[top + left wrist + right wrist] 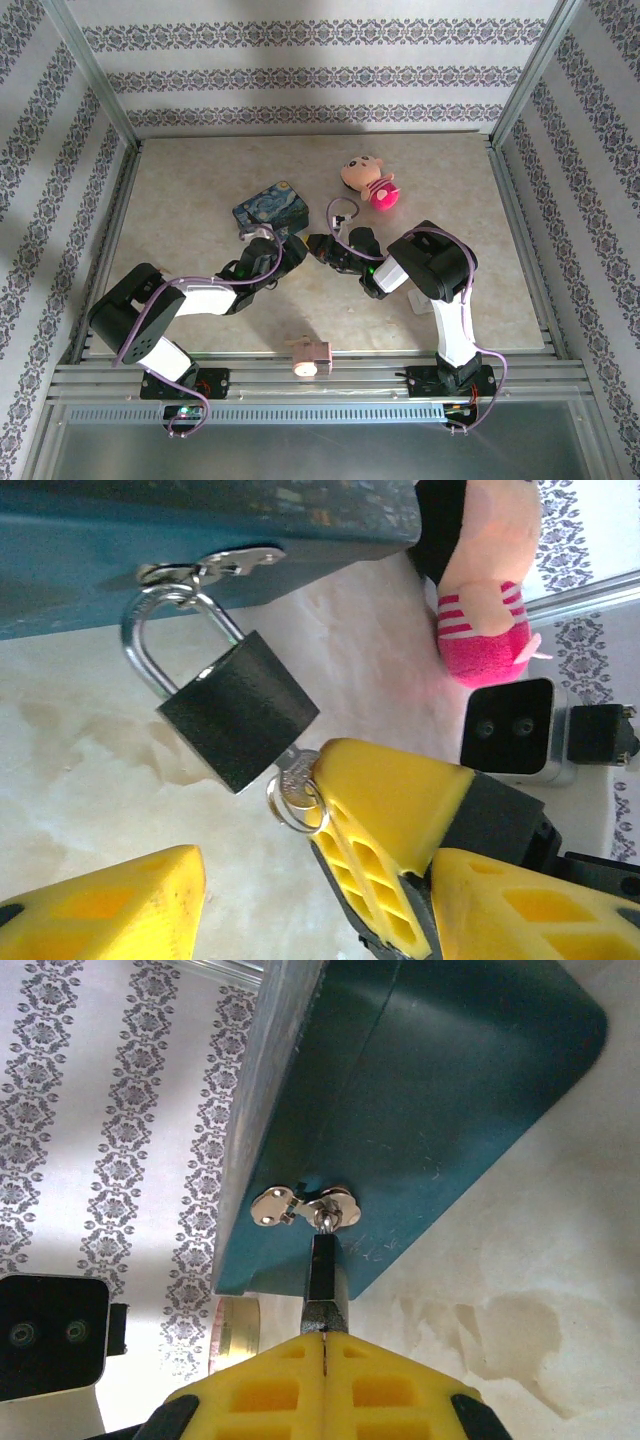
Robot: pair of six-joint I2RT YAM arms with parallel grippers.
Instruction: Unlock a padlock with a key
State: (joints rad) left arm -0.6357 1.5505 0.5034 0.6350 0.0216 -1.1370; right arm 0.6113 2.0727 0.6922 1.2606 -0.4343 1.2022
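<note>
Left wrist view: the padlock, a small block with a black crinkle finish and a polished steel shackle, hung from the hasp on the near side of the blue tin, mid-surface. The key, bright metal on a wire ring, sat in the keyway, pinched by the fully closed right hand. The left hand stood part open and empty, its ribbed yellow fingers short of the lock. Advisable: brace the body squarely before twisting, keeping the key in line. A soft pink plush toy lay far right on the mottled, stone-look surface.
</note>
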